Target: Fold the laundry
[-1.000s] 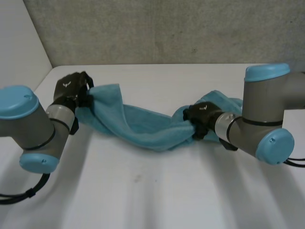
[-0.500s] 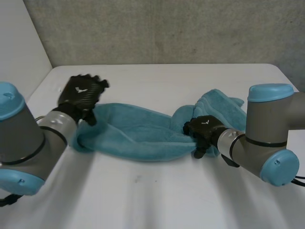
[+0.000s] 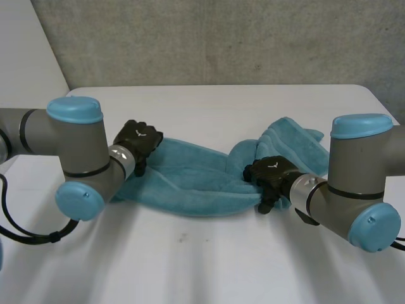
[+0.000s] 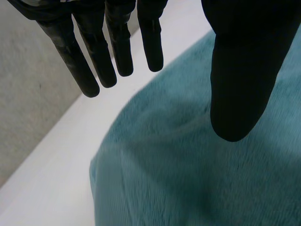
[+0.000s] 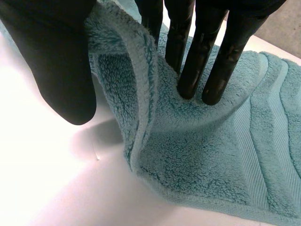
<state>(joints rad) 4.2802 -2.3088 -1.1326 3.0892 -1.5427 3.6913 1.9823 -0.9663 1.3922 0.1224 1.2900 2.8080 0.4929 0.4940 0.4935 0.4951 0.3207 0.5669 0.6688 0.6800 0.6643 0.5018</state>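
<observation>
Bare white tabletop (image 3: 190, 259) fills the lower part of the head view, in front of both arms. Just beyond it a teal towel (image 3: 190, 174) lies bunched into a long roll. Its long axis runs from centre left of the frame to a wider, rumpled heap at centre right.

The right hand (image 3: 271, 176) sits on the near edge, right of centre, where the roll meets the heap. Its wrist view shows straight fingers (image 5: 195, 56) pressed into the pile and the thumb on the other side of a raised fold (image 5: 136, 94), apparently pinching it.

The left hand (image 3: 139, 140), at centre left, hangs over the towel's left end. In its own wrist view the fingers (image 4: 117, 47) are straight and spread wide of the thumb, holding nothing, with the terry (image 4: 197, 179) under the palm.

That end lies straight below the left hand, the farther of the two. The coming move likely depends on it dropping onto that end, so the roll can be drawn out along its length.

Farthest off, the heap reaches toward the grey wall (image 3: 221, 38) at upper right.
</observation>
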